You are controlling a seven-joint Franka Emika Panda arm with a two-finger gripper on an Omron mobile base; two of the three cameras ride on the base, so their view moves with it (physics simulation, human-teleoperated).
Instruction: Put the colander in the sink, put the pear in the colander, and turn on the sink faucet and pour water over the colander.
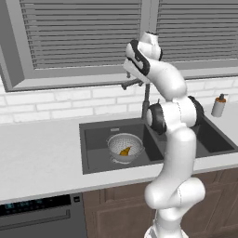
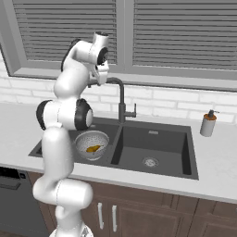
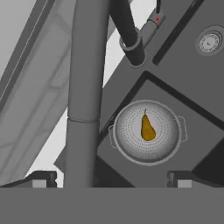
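The colander (image 1: 118, 141) (image 2: 85, 138) (image 3: 166, 146) sits in the left basin of the dark sink (image 1: 93, 128) (image 2: 185, 134). The yellow-orange pear (image 1: 125, 151) (image 2: 93, 148) (image 3: 147, 128) lies inside it. The sink faucet (image 1: 145, 100) (image 2: 121, 99) stands behind the divider. Its gooseneck (image 3: 87, 87) runs large through the hand view, and the spout end (image 3: 132, 46) points down. My gripper (image 1: 128, 74) (image 2: 100, 77) (image 3: 111, 181) hangs high at the gooseneck arch, open, with its tips wide apart and nothing clasped. No water shows.
A grey soap dispenser (image 1: 218, 106) (image 2: 208, 123) stands on the counter right of the sink. The right basin's drain (image 2: 149, 162) (image 3: 210, 41) is bare. A window with blinds is close behind the faucet. A dishwasher (image 1: 42, 216) sits under the counter to the left.
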